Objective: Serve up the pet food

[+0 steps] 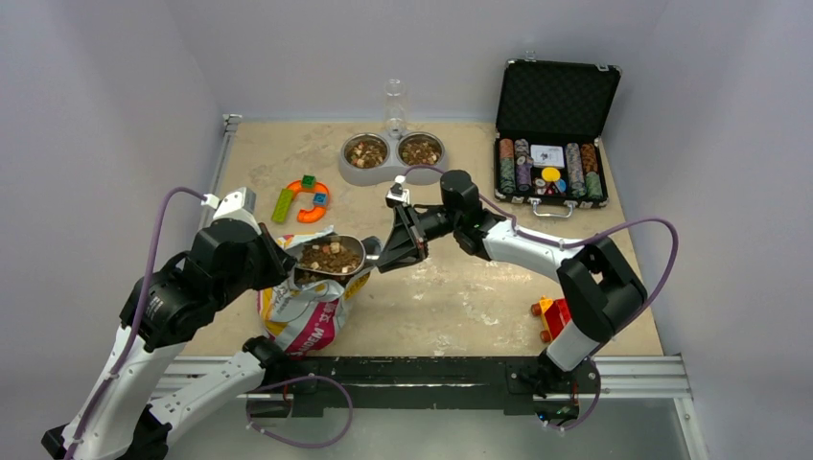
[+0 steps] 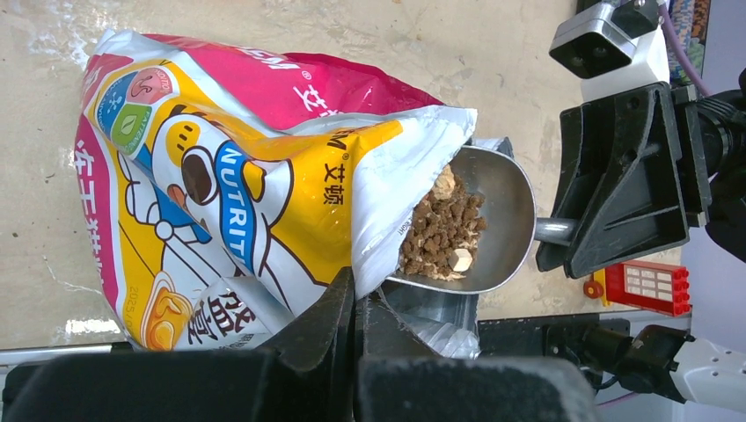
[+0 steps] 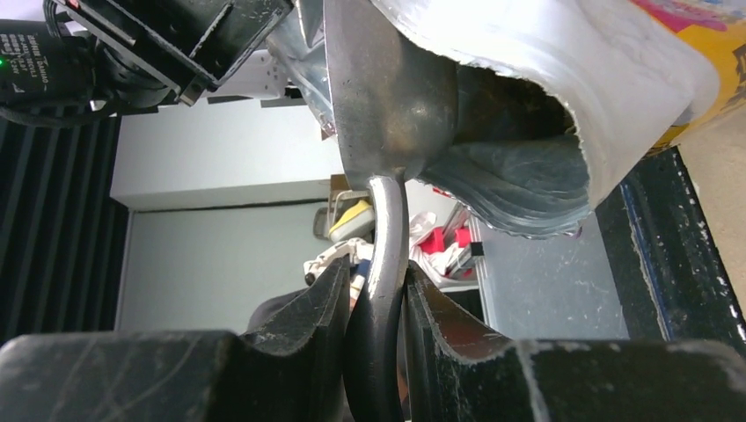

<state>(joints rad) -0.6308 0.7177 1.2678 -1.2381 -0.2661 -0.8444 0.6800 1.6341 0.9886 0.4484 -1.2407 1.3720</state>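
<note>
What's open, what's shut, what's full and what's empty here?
Pink and yellow printed foil bag: open, mouth edge pinched.
Shiny metal scoop: loaded with brown kibble pet food, at the bag's mouth.
Left tool: shut on the bag's edge.
Right tool: shut on the scoop's handle.
Grey double bowl: both cups hold kibble.
Black poker chip case: lid open.
Clear bottle: upright behind the bowl.
</note>
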